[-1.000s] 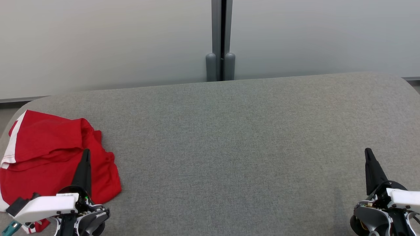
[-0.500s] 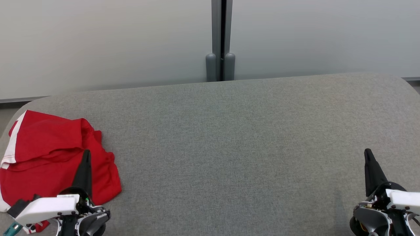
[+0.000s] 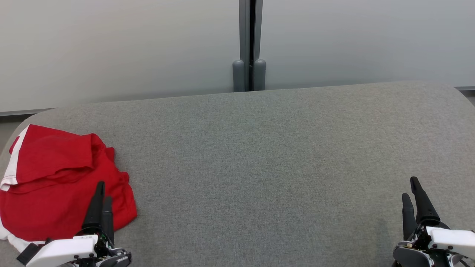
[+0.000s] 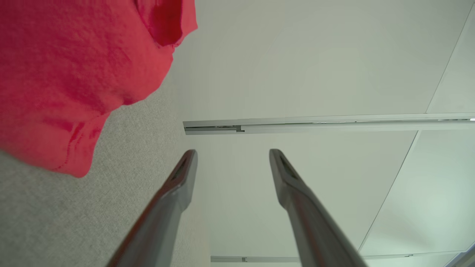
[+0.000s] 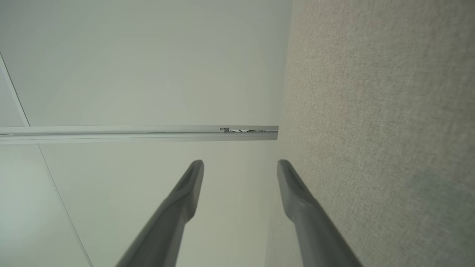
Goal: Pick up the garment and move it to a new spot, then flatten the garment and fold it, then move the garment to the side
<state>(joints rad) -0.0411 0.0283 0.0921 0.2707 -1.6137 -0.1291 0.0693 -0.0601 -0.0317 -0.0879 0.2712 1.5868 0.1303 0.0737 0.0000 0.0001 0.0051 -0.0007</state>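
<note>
Unmoved since a second ago, the red garment (image 3: pixel 55 185) lies crumpled at the far left end of the grey fabric surface (image 3: pixel 259 148), its white trim (image 3: pixel 15 159) along the outer edge, while both grippers have sunk lower in the head view and spread fingers that were pressed together. The left gripper (image 3: pixel 104 191) hangs over the garment's near right edge with its jaws parted and nothing between them. In the left wrist view the cloth (image 4: pixel 74 74) sits off to one side of the gripper (image 4: pixel 233 152), apart from both fingers. The right gripper (image 3: pixel 409 186) stands released too, well away at the opposite end above bare fabric, and its own view shows the gap (image 5: pixel 240 162) empty. The task looks to be at its very first step, the pick-up, with no grasp made yet. The next move probably calls for the left arm to tip down into the heap, pinch a raised fold and carry it toward the open middle, where both arms can reach to flatten it. The surface is a broad, round-cornered pad of woven grey. Behind it rise pale wall panels (image 3: pixel 111 48) joined at a grey post (image 3: pixel 249 44).
</note>
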